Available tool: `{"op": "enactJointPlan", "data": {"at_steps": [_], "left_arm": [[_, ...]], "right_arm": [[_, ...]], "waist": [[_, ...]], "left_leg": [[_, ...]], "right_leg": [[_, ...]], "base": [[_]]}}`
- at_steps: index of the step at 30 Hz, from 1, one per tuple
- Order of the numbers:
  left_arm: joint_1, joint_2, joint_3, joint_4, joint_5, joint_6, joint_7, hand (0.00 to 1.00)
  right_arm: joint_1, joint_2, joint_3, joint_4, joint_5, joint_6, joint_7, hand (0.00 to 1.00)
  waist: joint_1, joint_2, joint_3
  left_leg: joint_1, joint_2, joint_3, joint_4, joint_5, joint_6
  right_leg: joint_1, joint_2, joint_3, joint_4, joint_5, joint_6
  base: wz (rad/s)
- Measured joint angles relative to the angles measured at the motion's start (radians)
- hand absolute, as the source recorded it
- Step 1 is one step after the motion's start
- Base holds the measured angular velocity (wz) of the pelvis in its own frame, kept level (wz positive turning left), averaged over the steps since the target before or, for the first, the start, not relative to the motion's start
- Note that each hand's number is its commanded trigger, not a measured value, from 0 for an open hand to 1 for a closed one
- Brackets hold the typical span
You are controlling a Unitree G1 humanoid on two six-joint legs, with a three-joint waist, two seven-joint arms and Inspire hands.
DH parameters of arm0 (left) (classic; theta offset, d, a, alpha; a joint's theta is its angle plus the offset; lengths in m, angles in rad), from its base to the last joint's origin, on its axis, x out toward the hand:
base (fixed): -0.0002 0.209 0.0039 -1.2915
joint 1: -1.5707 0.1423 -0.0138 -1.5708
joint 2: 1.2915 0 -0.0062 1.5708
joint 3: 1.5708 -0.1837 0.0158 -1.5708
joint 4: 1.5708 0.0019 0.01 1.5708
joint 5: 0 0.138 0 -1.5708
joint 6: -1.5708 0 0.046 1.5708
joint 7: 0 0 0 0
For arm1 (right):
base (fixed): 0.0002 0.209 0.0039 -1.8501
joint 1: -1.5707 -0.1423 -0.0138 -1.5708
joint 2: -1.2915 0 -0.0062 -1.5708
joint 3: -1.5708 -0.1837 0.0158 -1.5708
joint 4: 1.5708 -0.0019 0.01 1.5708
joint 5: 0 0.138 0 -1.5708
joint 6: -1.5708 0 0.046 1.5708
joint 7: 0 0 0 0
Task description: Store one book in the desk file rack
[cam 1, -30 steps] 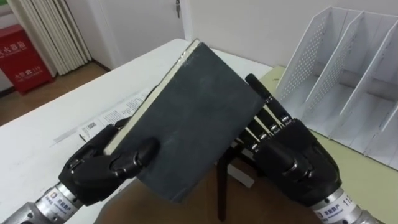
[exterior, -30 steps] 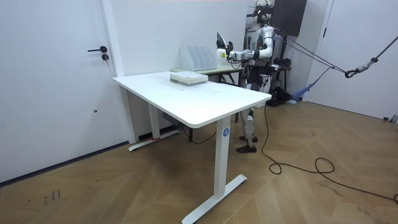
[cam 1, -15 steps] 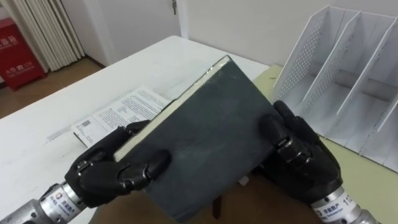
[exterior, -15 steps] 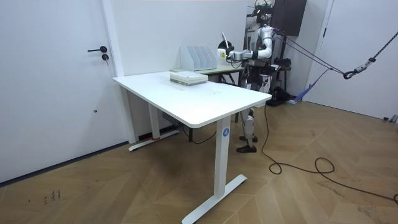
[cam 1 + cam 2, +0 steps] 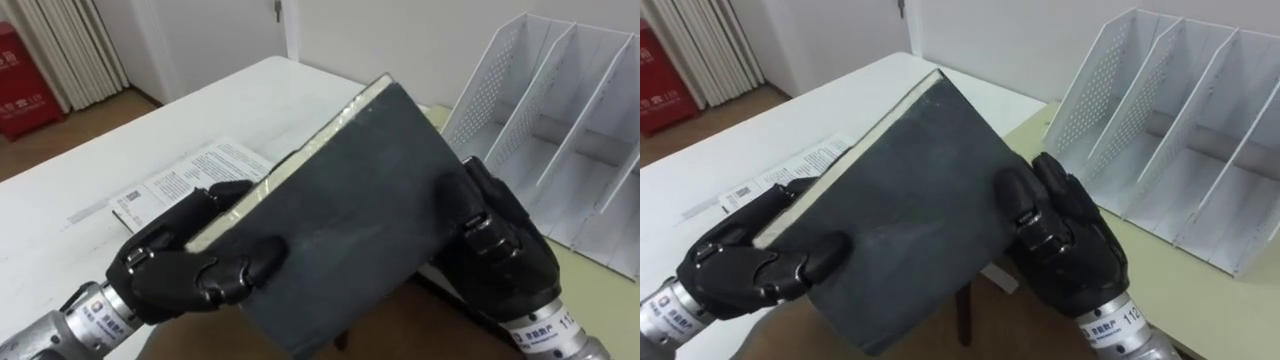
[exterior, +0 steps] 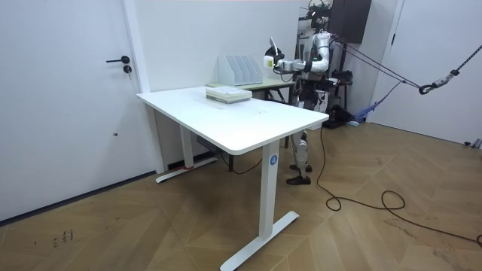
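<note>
A dark grey book (image 5: pixel 350 215) with pale page edges is held tilted in the air between both hands, its top corner pointing up and away from me. My left hand (image 5: pixel 190 270) is curled round its lower left edge, thumb on the cover. At the book's right edge my right hand (image 5: pixel 500 250) grips it, thumb on the cover and fingers behind. The white perforated file rack (image 5: pixel 560 130) stands upright at the right, beyond the book, with its slots showing nothing inside. In the room view I stand at the small desk that bears the rack (image 6: pixel 239 69).
A printed booklet (image 5: pixel 190 175) lies on the white table (image 5: pixel 60 190) under my left hand. The rack rests on a pale green desk (image 5: pixel 600 290). A red box (image 5: pixel 25 70) stands on the floor at the far left. A stack of books (image 6: pixel 227 93) lies on the white table.
My right hand went from straight fingers behind the book to a curled grip on its right edge. The book has shifted a little to the right, toward the rack.
</note>
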Motion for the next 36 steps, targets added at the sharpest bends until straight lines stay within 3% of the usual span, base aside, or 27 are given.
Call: {"op": "enactJointPlan", "data": {"at_steps": [7, 10, 15, 18, 22, 28, 33, 36], "left_arm": [[0.004, -0.057, -0.001, 0.004, 0.115, -0.021, 0.041, 0.0], [0.059, -0.084, -0.011, 0.021, 0.197, -0.052, 0.066, 0.0], [0.095, -0.09, -0.04, 0.084, 0.267, -0.064, 0.104, 0.0], [0.098, -0.094, -0.043, 0.117, 0.304, -0.107, 0.115, 0.0], [0.122, -0.129, -0.055, 0.179, 0.392, -0.149, 0.15, 0.0], [0.141, -0.132, -0.075, 0.249, 0.432, -0.163, 0.181, 0.0], [0.146, -0.158, -0.093, 0.323, 0.538, -0.165, 0.204, 0.0], [0.147, -0.168, -0.121, 0.383, 0.574, -0.184, 0.223, 0.0]], "right_arm": [[0.019, 0.0, -0.006, 0.036, -0.028, -0.013, 0.0, 1.0], [0.02, 0.001, -0.012, 0.038, -0.101, -0.014, -0.007, 1.0], [0.02, -0.005, -0.023, 0.038, -0.26, -0.015, -0.02, 1.0], [0.02, -0.015, -0.027, 0.038, -0.343, -0.015, -0.042, 1.0], [0.019, -0.017, -0.055, 0.036, -0.433, -0.018, -0.088, 1.0], [0.019, -0.02, -0.065, 0.029, -0.454, -0.032, -0.156, 1.0], [0.014, -0.019, -0.066, -0.003, -0.56, -0.045, -0.229, 1.0], [-0.013, -0.017, -0.068, -0.005, -0.671, -0.053, -0.29, 1.0]], "waist": [[-0.001, 0.006, 0.0007], [-0.023, 0.005, -0.0001], [-0.052, -0.009, 0.0025], [-0.057, -0.012, 0.0033], [-0.074, -0.012, 0.0033], [-0.092, -0.012, 0.0032], [-0.107, -0.015, 0.0051], [-0.109, -0.016, 0.0059]], "left_leg": [[-0.001, 0.001, 0.008, -0.006, 0.001, 0.0], [0.003, 0.0, 0.01, -0.006, 0.001, -0.001], [-0.002, 0.0, 0.01, -0.004, 0.001, -0.001], [0.002, 0.0, 0.019, -0.005, 0.001, -0.001], [0.006, 0.0, 0.022, -0.005, 0.001, 0.0], [0.004, 0.004, 0.024, -0.011, 0.001, -0.001], [0.005, 0.004, 0.024, -0.014, 0.002, -0.002], [0.002, 0.003, 0.028, -0.014, 0.003, -0.002]], "right_leg": [[-0.014, 0.0, 0.0, 0.001, 0.0, -0.001], [-0.011, -0.001, -0.006, 0.0, 0.0, -0.001], [-0.013, -0.002, -0.01, 0.0, 0.001, -0.001], [-0.012, -0.003, -0.007, 0.001, 0.001, -0.001], [-0.012, -0.003, -0.003, 0.003, 0.001, -0.001], [-0.014, 0.0, -0.003, 0.003, 0.002, -0.003], [-0.019, 0.001, -0.003, 0.0, 0.002, -0.003], [-0.03, 0.001, 0.003, 0.003, 0.002, -0.003]], "base": [[-0.04], [-0.01], [0.0], [-0.08], [-0.02], [-0.01], [0.0], [-0.06]]}}
